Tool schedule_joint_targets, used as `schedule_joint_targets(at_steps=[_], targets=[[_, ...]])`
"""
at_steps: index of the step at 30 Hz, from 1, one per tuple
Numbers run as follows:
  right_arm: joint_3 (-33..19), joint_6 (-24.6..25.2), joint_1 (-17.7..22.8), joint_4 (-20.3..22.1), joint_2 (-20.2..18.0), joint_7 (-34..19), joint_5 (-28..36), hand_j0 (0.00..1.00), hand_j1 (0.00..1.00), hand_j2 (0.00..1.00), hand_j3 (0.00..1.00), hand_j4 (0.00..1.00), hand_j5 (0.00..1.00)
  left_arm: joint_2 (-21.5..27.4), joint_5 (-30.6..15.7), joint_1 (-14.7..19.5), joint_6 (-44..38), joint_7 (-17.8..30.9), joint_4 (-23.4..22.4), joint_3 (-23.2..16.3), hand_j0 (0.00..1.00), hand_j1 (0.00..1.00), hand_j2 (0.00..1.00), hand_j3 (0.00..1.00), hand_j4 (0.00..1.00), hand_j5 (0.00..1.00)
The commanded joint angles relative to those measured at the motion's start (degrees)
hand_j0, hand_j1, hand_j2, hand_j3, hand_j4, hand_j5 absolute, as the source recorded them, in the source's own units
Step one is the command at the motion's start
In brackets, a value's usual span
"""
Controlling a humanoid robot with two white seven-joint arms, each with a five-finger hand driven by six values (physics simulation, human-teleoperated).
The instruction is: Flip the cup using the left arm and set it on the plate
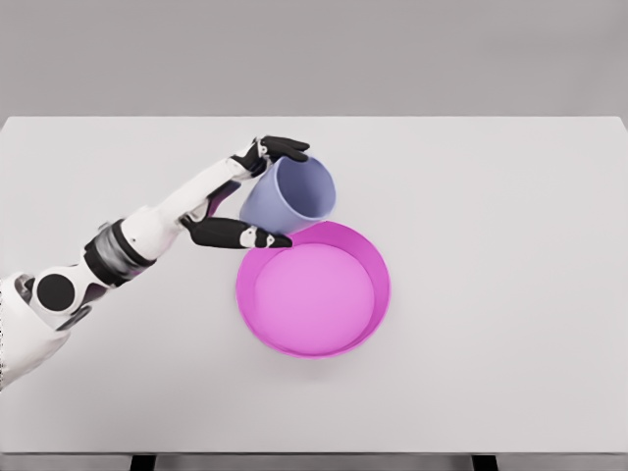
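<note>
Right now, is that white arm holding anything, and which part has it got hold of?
Yes. The left hand holds the lavender cup by its side wall, fingers on opposite sides, tilted above the pink plate's rim.

One cup [291,193] — lavender-blue. One plate [313,287] — magenta, with a raised rim. One robot hand [257,192] on one white arm [147,231]. One desk [510,245] carries them; under its front edge, seemingly two dark legs [143,462], barely showing.
</note>
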State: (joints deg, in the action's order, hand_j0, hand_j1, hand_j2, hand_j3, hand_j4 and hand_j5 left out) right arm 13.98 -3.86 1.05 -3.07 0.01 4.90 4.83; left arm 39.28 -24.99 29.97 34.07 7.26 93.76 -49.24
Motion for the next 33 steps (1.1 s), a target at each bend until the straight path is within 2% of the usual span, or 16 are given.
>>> schedule_joint_targets(at_steps=[1,3,7,10,12,21,26,33], targets=[[0.0,0.0,0.0,0.0,0.0,0.0,0.0,1.0,1.0,1.0,1.0,1.0,1.0,-1.9,-0.2,0.0,0.9,-0.2,1.1,0.7,0.51,0.51,0.51,0.51,0.51,0.51],[0.0,0.0,0.0,0.0,0.0,-0.1,0.0,1.0,1.0,1.0,1.0,1.0,1.0,-4.4,-0.1,-2.3,0.9,-0.2,1.3,1.9,0.5,0.5,0.5,0.5,0.5,0.5],[0.0,0.0,0.0,0.0,0.0,0.0,0.0,1.0,1.0,1.0,1.0,1.0,1.0,-7.6,-0.1,-3.8,0.9,-0.2,1.4,2.2,0.48,0.48,0.48,0.48,0.48,0.48],[0.0,0.0,0.0,0.0,0.0,-0.1,0.1,1.0,1.0,1.0,1.0,1.0,1.0,-11.9,0.2,-7.6,0.9,-0.1,1.4,6.1,0.47,0.47,0.47,0.47,0.47,0.47],[0.0,0.0,0.0,0.0,0.0,-0.1,0.0,1.0,1.0,1.0,1.0,1.0,1.0,-14.3,0.1,-8.5,0.9,-0.1,2.1,7.7,0.46,0.46,0.46,0.46,0.46,0.46],[0.0,0.0,0.0,0.0,0.0,-0.1,0.0,1.0,1.0,1.0,1.0,1.0,1.0,-21.0,0.3,-15.4,0.9,-0.1,5.1,15.2,0.45,0.45,0.45,0.45,0.45,0.45],[0.0,0.0,0.0,0.0,0.0,-0.1,0.0,1.0,1.0,1.0,1.0,1.0,1.0,-24.3,2.8,-18.6,0.9,0.0,3.8,15.3,0.45,0.45,0.45,0.45,0.45,0.45],[0.0,0.0,0.0,0.0,0.0,-0.1,0.0,1.0,1.0,1.0,1.0,1.0,1.0,-26.7,3.4,-19.1,0.9,0.4,0.1,15.0,0.45,0.45,0.45,0.45,0.45,0.45]])
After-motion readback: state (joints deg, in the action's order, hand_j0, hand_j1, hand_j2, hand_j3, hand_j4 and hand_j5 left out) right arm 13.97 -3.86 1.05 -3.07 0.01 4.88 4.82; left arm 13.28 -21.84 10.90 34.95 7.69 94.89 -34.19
